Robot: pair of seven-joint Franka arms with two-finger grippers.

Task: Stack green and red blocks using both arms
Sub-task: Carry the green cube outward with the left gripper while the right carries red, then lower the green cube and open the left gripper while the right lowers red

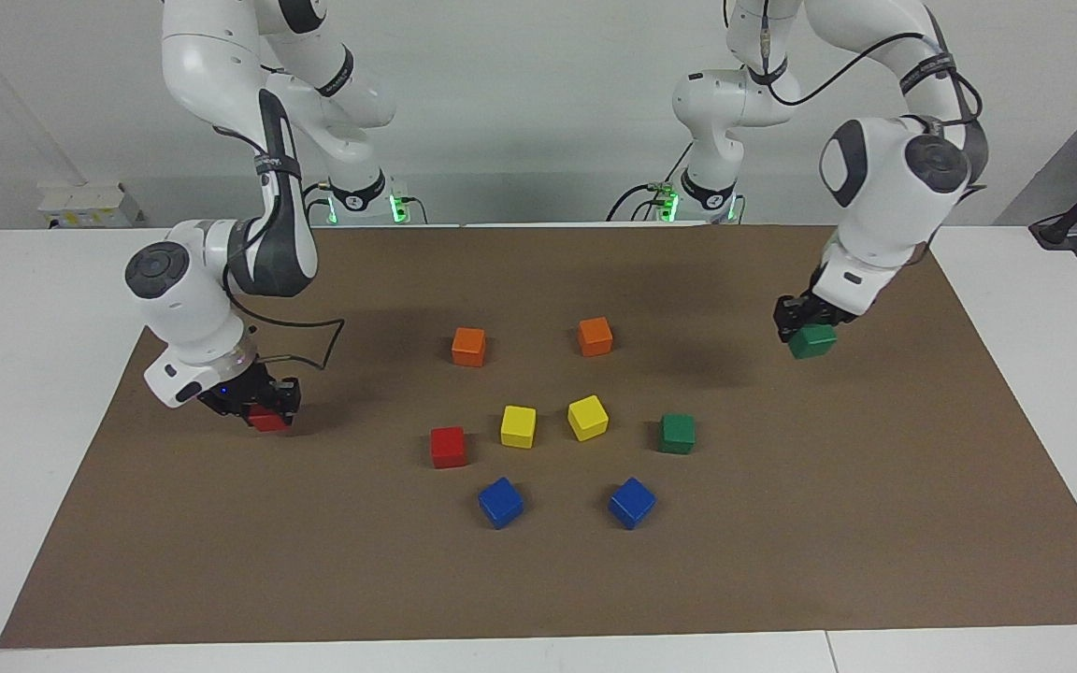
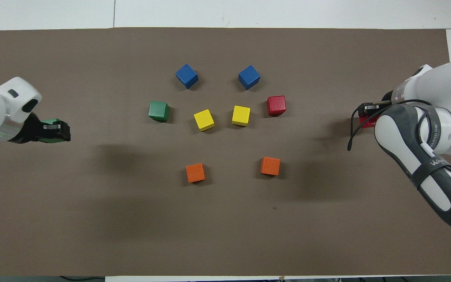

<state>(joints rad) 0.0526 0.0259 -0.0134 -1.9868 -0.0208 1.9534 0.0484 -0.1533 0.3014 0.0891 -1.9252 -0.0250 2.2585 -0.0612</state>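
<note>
Facing view shows one small dark green matte cube (image 1: 811, 341) clamped in the left gripper (image 1: 805, 327), raised over the brown mat (image 1: 875, 523) toward the left arm's end. Its twin green cube (image 1: 677, 433) sits on the mat beside a yellow cube (image 1: 587, 417). A bright red matte cube (image 1: 267, 420) is clamped in the right gripper (image 1: 258, 404) low at the right arm's end; the other red cube (image 1: 448, 447) rests beside the second yellow cube (image 1: 518, 426)

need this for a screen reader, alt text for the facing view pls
Two white robot arms each hold a small cube over a brown mat: left gripper a green cube, right gripper a red cube. Eight coloured cubes sit mid-mat.
</note>
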